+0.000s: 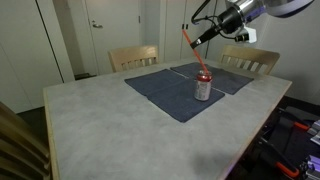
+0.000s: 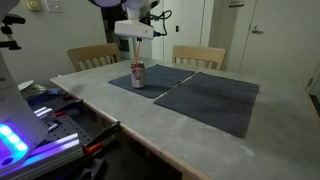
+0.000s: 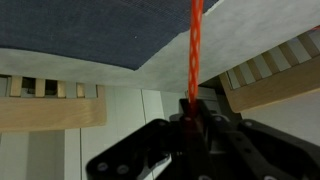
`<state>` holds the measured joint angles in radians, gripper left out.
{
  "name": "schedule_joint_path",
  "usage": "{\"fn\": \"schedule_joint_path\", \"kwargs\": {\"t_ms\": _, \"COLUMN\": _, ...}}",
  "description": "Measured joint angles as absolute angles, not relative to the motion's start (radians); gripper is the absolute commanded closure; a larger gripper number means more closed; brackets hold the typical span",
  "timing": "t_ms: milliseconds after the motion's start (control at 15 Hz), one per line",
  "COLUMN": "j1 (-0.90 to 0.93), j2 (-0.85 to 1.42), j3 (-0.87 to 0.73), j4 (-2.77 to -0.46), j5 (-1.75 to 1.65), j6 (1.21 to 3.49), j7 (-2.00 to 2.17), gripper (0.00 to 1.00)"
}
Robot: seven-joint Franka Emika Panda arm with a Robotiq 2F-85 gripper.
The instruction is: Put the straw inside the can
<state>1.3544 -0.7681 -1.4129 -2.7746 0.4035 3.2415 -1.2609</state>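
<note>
The silver can (image 1: 203, 87) with red markings stands upright on a dark blue mat, and it shows in both exterior views (image 2: 138, 75). A thin red-orange straw (image 1: 195, 52) slants down from my gripper (image 1: 194, 40), and its lower end meets the can's top. Whether the tip is inside the opening I cannot tell. The gripper hangs above the can (image 2: 136, 38), up and to one side of it. In the wrist view the straw (image 3: 195, 50) runs straight out from between the black fingers, and the gripper (image 3: 192, 112) is shut on it. The can is hidden in the wrist view.
Two dark blue mats (image 1: 165, 92) (image 2: 210, 100) lie side by side on the grey table (image 1: 110, 130). Two wooden chairs (image 1: 133, 57) (image 1: 250, 62) stand at the far edge. Equipment with cables (image 2: 60, 130) sits beside the table.
</note>
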Motion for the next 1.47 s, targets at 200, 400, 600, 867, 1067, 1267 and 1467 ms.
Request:
{"fn": "schedule_joint_path", "kwargs": {"t_ms": 200, "j1": 1.355, "j2": -0.768, "j3": -1.413, "j4": -2.775, "j5": 0.403, "j6": 3.242, "j7": -1.261, "gripper": 0.98}}
{"fn": "schedule_joint_path", "kwargs": {"t_ms": 400, "j1": 1.355, "j2": -0.768, "j3": -1.413, "j4": -2.775, "j5": 0.403, "j6": 3.242, "j7": -1.261, "gripper": 0.98}}
{"fn": "schedule_joint_path", "kwargs": {"t_ms": 600, "j1": 1.355, "j2": -0.768, "j3": -1.413, "j4": -2.774, "j5": 0.403, "j6": 3.242, "j7": -1.261, "gripper": 0.77}}
{"fn": "schedule_joint_path", "kwargs": {"t_ms": 867, "j1": 1.355, "j2": -0.768, "j3": -1.413, "j4": -2.774, "j5": 0.402, "j6": 3.242, "j7": -1.261, "gripper": 0.57}}
{"fn": "schedule_joint_path", "kwargs": {"t_ms": 1067, "j1": 1.355, "j2": -0.768, "j3": -1.413, "j4": -2.774, "j5": 0.402, "j6": 3.242, "j7": -1.261, "gripper": 0.58}}
{"fn": "schedule_joint_path", "kwargs": {"t_ms": 1267, "j1": 1.355, "j2": -0.768, "j3": -1.413, "j4": -2.774, "j5": 0.402, "j6": 3.242, "j7": -1.261, "gripper": 0.67}}
{"fn": "schedule_joint_path", "kwargs": {"t_ms": 1467, "j1": 1.355, "j2": -0.768, "j3": -1.413, "j4": -2.774, "j5": 0.402, "j6": 3.242, "j7": -1.261, "gripper": 0.66}}
